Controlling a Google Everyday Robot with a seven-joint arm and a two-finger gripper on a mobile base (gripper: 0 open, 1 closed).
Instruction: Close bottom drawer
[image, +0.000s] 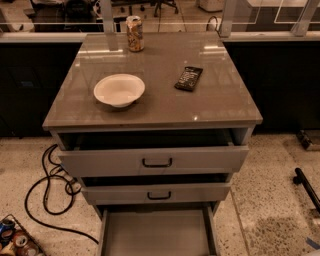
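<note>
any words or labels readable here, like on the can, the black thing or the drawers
Nothing can be read.
can: printed label, too blurred to read
black packet: pale markings, too blurred to read
bowl: no text
bottom drawer: pulled open, no text showing
gripper: not in view
</note>
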